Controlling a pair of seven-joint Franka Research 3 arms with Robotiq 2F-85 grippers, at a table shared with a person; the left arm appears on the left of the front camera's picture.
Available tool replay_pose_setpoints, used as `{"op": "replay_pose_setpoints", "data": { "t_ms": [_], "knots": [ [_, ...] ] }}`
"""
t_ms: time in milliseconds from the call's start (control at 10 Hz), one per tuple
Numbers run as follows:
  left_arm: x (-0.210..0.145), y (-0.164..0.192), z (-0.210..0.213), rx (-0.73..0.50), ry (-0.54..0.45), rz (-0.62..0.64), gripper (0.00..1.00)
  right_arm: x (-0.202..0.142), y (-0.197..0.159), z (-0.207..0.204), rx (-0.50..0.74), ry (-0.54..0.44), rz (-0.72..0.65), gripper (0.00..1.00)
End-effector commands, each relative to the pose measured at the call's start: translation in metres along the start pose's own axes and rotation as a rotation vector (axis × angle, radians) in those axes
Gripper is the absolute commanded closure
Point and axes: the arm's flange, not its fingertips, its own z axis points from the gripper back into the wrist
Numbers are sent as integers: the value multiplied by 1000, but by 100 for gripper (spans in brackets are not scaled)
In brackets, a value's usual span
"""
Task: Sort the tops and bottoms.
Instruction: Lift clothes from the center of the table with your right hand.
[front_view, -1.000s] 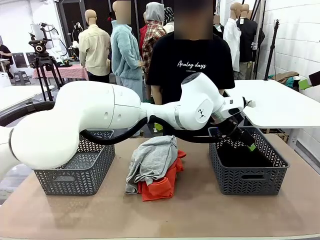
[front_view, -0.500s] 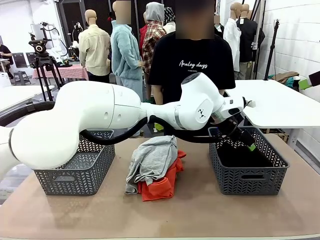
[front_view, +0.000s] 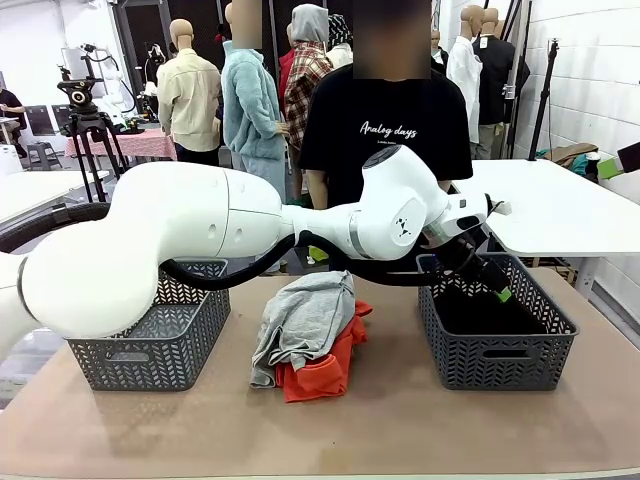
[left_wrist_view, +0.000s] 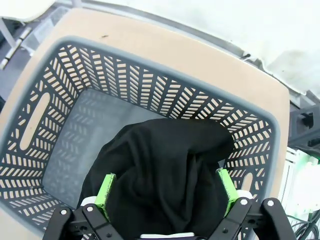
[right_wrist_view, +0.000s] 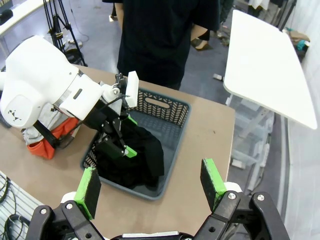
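Right gripper hangs high on the robot's side, jaws spread wide, nothing between them. Down on the table, between the two baskets, there's a heap: light grey top draped over the orange T-shirt. Left basket sits just beside it. Over at the right basket, the left gripper dips in, jaws wide either side of the black bottoms, which lie crumpled inside. Beyond, a person stands at the far edge.
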Motion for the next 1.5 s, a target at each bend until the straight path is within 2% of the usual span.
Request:
{"op": "replay_pose_setpoints", "data": {
  "t_ms": [0, 100, 300, 400, 500, 600, 800, 1000, 1200, 1300, 1400],
  "knots": [
    [18, -17, 27, 65, -10, -114, 0, 1, 0, -2, -2, -6, 3, 0],
    [36, -33, 54, 49, 29, -222, 0, 1, 0, -2, -2, -6, 3, 0],
    [36, -36, 97, 131, 30, -263, 0, 1, 0, -2, -2, -6, 3, 0],
    [26, -31, 124, 113, 51, -252, 0, 1, 0, -2, -2, -6, 3, 0],
    [8, -21, 148, 197, 70, -175, 0, 1, 0, -2, -2, -6, 3, 0],
    [-16, -12, 166, 271, 50, -67, 0, 1, 0, -2, -2, -6, 3, 0],
    [-62, -10, 205, 375, 125, 41, 0, 1, 0, -2, -2, -6, 3, 0],
    [-80, -24, 232, 382, 226, 26, 0, 1, 0, -2, -2, -6, 3, 0],
    [-92, -33, 256, 416, 200, 37, 0, 1, 0, -2, -2, -6, 3, 0],
    [-80, -46, 238, 478, 186, 71, 0, 1, 0, -2, -2, -6, 3, 0],
    [-83, -25, 245, 414, 220, 20, 0, 1, 0, -2, -2, -6, 3, 0]
  ]
}}
